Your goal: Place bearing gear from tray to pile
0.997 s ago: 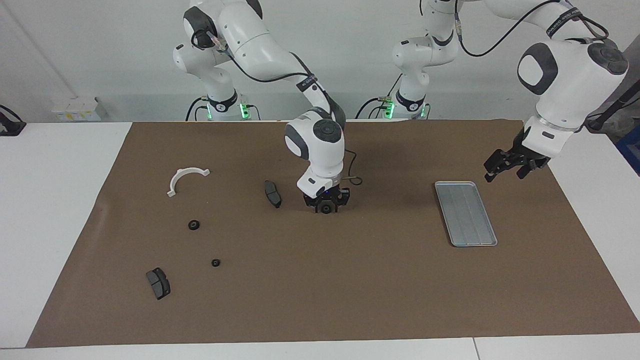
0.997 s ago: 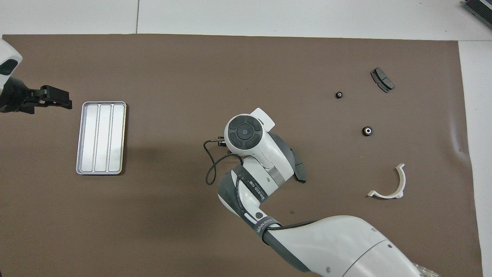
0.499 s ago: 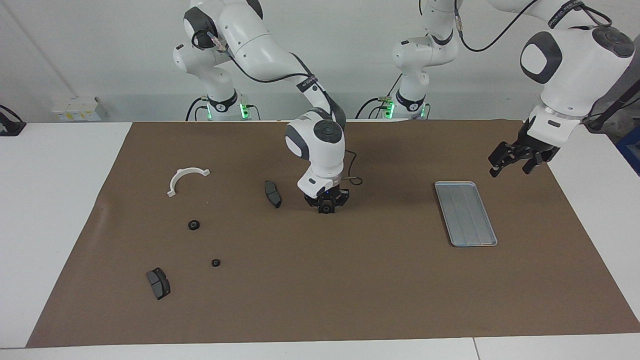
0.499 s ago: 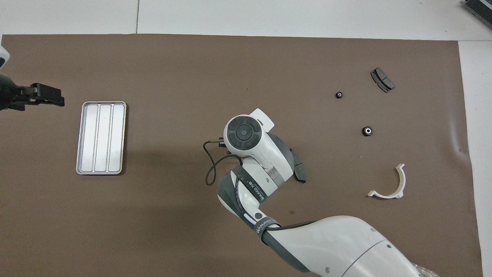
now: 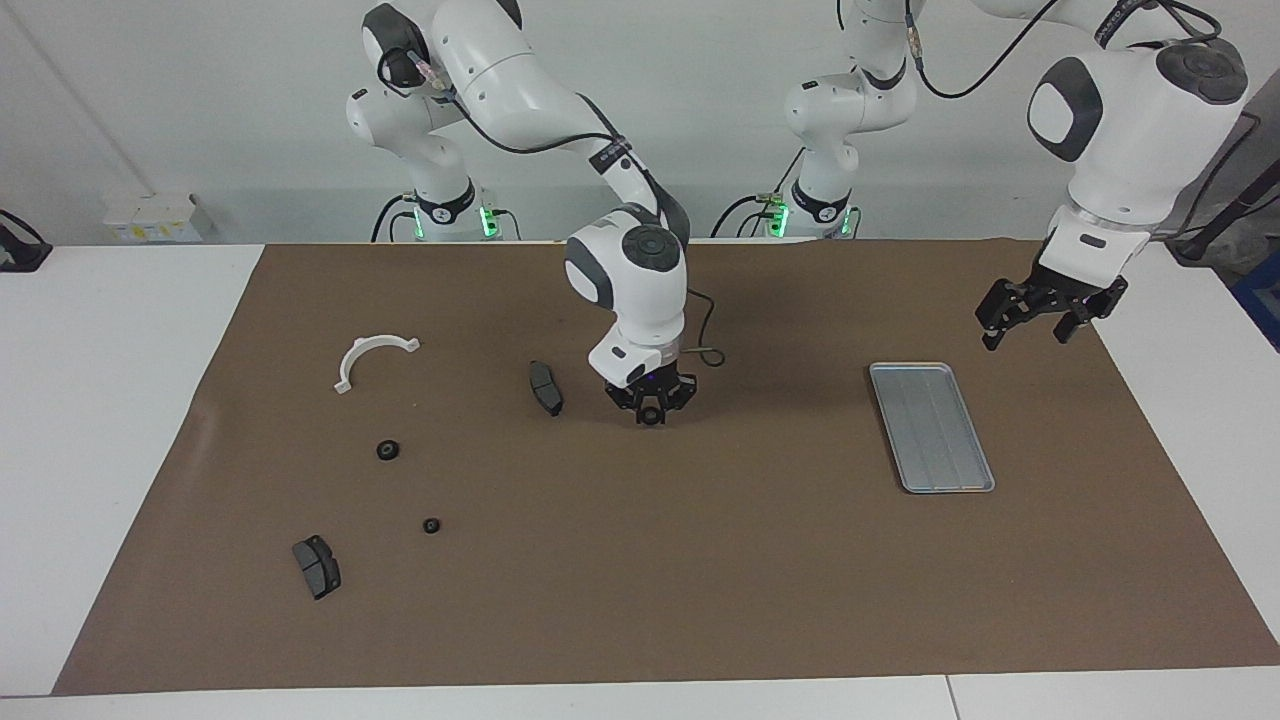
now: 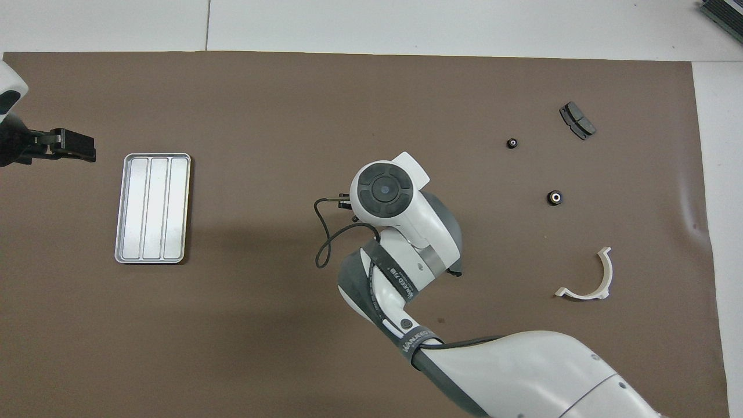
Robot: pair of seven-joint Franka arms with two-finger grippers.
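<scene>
A: Where's the bearing gear (image 5: 651,414)?
B: Pinched in the right gripper (image 5: 651,408), mid-mat — the tray (image 5: 931,427) sits empty.
A: And the pile?
B: Brake pad (image 5: 545,387) at its nine o'clock, closest. Left gripper (image 5: 1030,322) waits, fingers wide.

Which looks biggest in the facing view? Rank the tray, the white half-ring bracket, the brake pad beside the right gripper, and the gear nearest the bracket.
1. tray
2. white half-ring bracket
3. brake pad beside the right gripper
4. gear nearest the bracket, clearly the smallest
</scene>
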